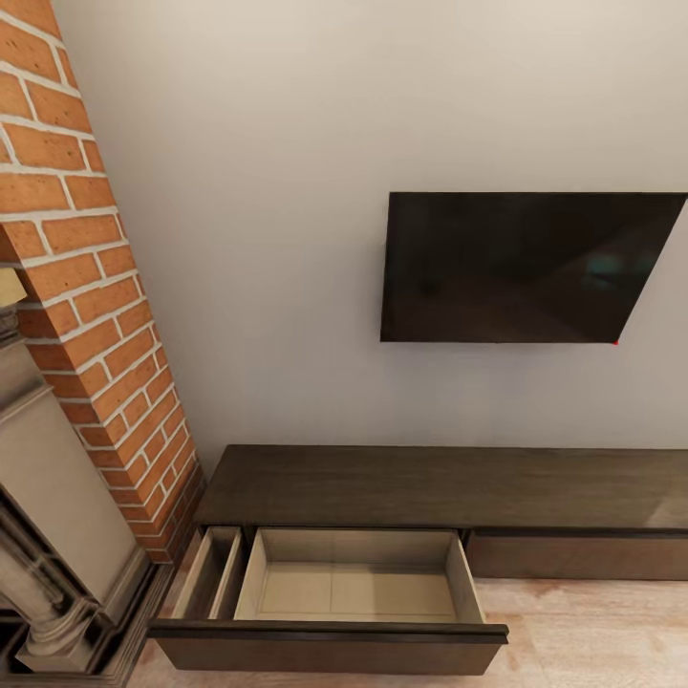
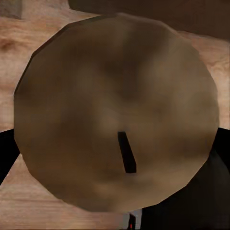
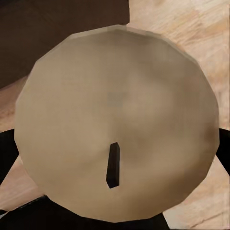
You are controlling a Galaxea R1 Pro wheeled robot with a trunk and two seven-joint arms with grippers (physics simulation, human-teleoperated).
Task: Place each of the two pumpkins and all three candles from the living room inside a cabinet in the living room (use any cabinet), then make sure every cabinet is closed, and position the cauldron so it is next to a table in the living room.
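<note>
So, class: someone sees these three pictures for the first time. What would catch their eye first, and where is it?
In each wrist view a candle top with a dark wick looms large: a brownish candle at the left end effector, a paler candle at the right one. In the head view, the open drawer of the dark cabinet shows its beige inside, under a black screen on the wall, with a brick column at the left.

Pale grey wall (image 1: 287, 191), plain, evenly lit. Flat black television (image 1: 521, 268) hanging on it, small red light showing at its lower right corner. Red brick chimney column (image 1: 91, 287) standing at left, meeting a grey stone fireplace surround (image 1: 48, 535). Light wood plank floor (image 1: 592, 631) running beneath, catching soft light.
</note>
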